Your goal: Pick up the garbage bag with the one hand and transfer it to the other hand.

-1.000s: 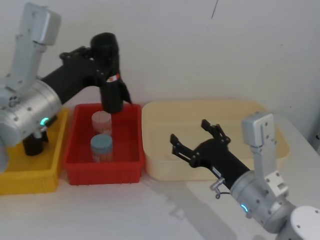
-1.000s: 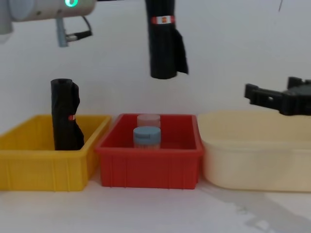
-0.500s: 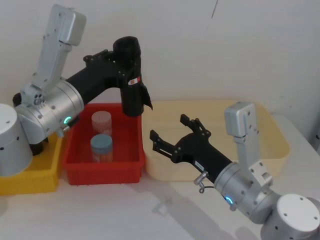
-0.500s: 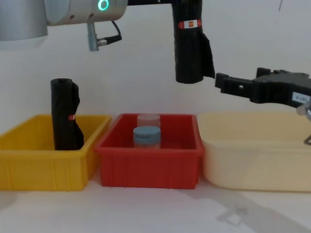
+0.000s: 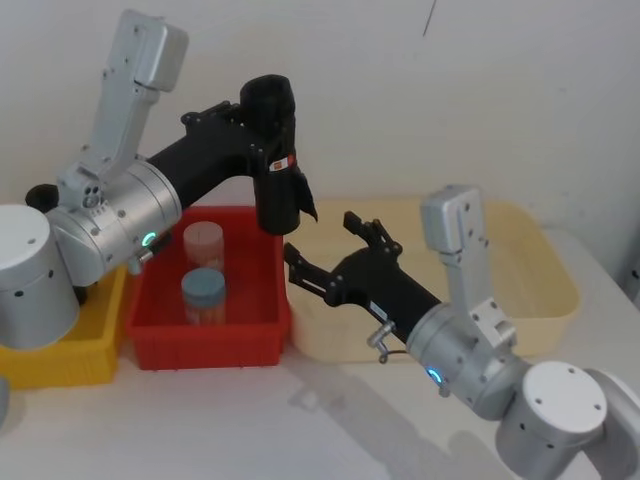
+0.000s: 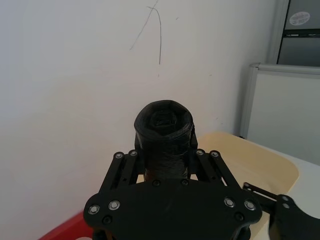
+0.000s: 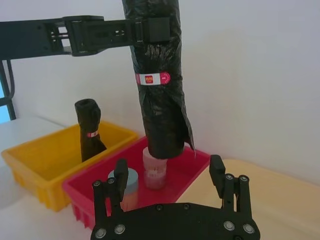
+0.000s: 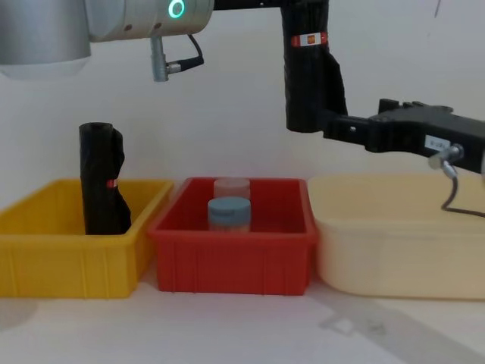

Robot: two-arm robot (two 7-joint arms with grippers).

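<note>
1. Surface and room: a white tabletop (image 8: 227, 334) stands against a plain white wall (image 8: 189, 114), which bears two thin dark lines (image 6: 159, 30). A white panel (image 6: 285, 110) stands off to one side.
2. Containers, three in a row: a yellow bin (image 8: 68, 262), a red bin (image 8: 235, 258) and a cream tub (image 8: 394, 250).
3. Black rolls, two: the garbage bag (image 8: 307, 83), upright in the air above the red bin's right edge, and a twin roll (image 8: 102, 182) standing in the yellow bin.
4. Jars, two, both in the red bin: a blue-lidded jar (image 8: 229, 212) in front of a pink-lidded jar (image 8: 232, 186).
5. Grippers, two: the left gripper (image 5: 262, 150) pinches the garbage bag above its red-and-white band. The right gripper (image 5: 320, 235) has its fingers spread level with the bag's lower end; contact cannot be told.
</note>
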